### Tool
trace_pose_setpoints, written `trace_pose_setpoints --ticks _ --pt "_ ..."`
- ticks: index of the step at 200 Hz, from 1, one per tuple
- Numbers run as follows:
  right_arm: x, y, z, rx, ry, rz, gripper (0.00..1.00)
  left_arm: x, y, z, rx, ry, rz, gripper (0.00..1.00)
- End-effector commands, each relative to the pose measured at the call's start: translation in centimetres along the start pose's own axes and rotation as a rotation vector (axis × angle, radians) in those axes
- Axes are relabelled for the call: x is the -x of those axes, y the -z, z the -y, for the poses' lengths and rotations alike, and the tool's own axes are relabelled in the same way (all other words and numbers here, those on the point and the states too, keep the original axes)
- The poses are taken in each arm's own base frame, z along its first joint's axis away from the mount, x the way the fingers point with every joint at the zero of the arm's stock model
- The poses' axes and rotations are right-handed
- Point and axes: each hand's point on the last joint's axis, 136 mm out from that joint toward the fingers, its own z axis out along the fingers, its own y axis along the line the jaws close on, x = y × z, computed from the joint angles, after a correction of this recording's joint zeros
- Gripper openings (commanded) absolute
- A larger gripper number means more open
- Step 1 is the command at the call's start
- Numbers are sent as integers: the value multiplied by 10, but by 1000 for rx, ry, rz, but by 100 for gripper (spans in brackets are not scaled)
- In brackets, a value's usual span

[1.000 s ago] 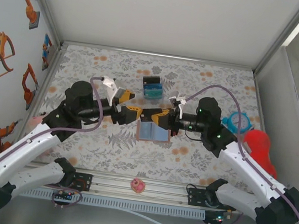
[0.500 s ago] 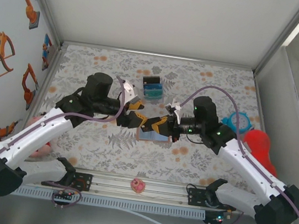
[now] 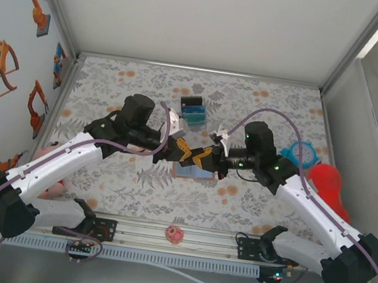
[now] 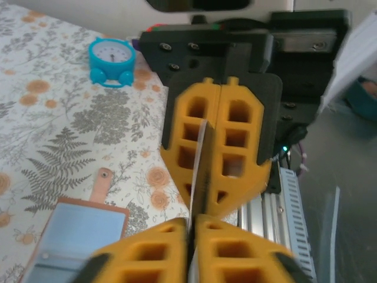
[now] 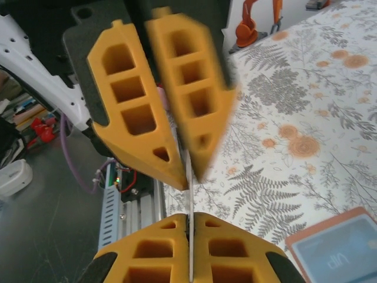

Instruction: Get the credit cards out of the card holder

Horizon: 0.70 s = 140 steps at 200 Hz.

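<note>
One credit card (image 4: 200, 171) hangs edge-on above the table, a thin pale strip pinched from both ends. My left gripper (image 4: 191, 219) is shut on one end of it, and my right gripper (image 5: 189, 217) is shut on the other end of the credit card (image 5: 188, 180). In the top external view the left gripper (image 3: 180, 149) and right gripper (image 3: 205, 157) meet tip to tip over the card holder (image 3: 195, 173). The card holder (image 4: 76, 236) lies open on the table, tan with a blue-grey inside, and appears again at the lower right as the card holder (image 5: 339, 247).
A black box (image 3: 193, 110) with blue and teal contents stands behind the grippers. A teal toy clock (image 3: 299, 156) and a red object (image 3: 328, 186) sit at the right. A pink item (image 3: 174, 234) rests on the front rail.
My left arm has swung right to the right gripper and its jaws have closed on the card that the right gripper holds. The right arm has barely moved.
</note>
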Motion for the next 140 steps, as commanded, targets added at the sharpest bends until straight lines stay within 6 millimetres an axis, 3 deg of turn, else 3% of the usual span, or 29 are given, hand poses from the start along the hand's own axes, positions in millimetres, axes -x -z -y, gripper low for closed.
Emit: trace_pose_setpoints --ticks 1,13,30,52,92,140 --pt "15 3 -10 19 56 26 0 13 3 -5 26 -40 19 0" --pt "15 4 -6 -9 55 26 1 13 5 -11 61 -38 14 0" --pt "15 6 3 -73 56 28 37 15 9 -21 130 -34 11 0" --pt "16 11 10 -141 63 32 57 17 17 -32 201 -50 20 0" --pt "24 28 25 -300 78 77 68 19 26 -60 323 -169 -14 0" --pt "38 56 52 -544 12 155 72 30 34 -127 353 -216 -37 0"
